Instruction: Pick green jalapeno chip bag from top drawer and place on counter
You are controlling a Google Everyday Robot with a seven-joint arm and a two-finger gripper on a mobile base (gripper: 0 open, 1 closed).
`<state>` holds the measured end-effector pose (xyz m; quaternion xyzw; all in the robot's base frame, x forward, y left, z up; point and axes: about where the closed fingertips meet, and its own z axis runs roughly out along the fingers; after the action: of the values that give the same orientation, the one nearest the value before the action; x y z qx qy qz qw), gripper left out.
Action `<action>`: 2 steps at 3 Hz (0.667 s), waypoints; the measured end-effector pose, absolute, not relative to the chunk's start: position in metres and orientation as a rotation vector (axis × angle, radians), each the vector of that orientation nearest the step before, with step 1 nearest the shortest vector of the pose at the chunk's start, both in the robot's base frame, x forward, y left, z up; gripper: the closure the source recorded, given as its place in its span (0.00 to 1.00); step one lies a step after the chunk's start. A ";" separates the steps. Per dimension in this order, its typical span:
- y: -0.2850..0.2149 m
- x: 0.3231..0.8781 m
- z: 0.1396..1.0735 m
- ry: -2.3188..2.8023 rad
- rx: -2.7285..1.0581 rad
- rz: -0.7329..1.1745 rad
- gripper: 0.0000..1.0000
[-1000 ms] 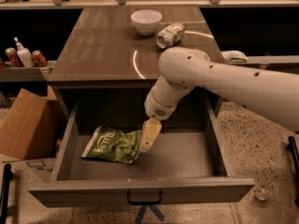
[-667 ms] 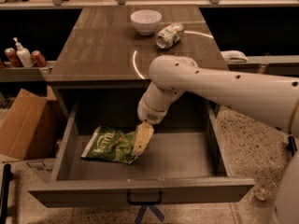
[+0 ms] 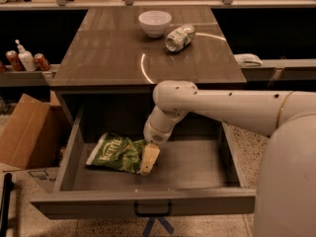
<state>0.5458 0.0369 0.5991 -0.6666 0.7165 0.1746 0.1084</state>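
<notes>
the gripper (image 3: 149,158) hangs inside the top drawer (image 3: 197,166), at the green jalapeno chip bag (image 3: 114,153), right edge; grip state i can't tell.

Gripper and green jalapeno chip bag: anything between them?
Nothing: in the camera view the gripper, down in the top drawer, meets the right edge of the green jalapeno chip bag.

Taking the gripper (image 3: 148,159), low and mid-view, as the anchor: well left of it sits an open brown cardboard box (image 3: 24,132), up-left a narrow grey shelf (image 3: 24,77) holding red cans (image 3: 42,61), off right speckled terrazzo floor (image 3: 243,144). Light's dim and warm.
</notes>
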 end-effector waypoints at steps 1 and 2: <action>0.028 0.543 0.571 2.120 -1.979 0.515 0.27; 0.028 0.543 0.578 2.120 -1.979 0.515 0.50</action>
<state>0.5428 0.0275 0.5776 -0.6686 0.7163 0.1741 0.0977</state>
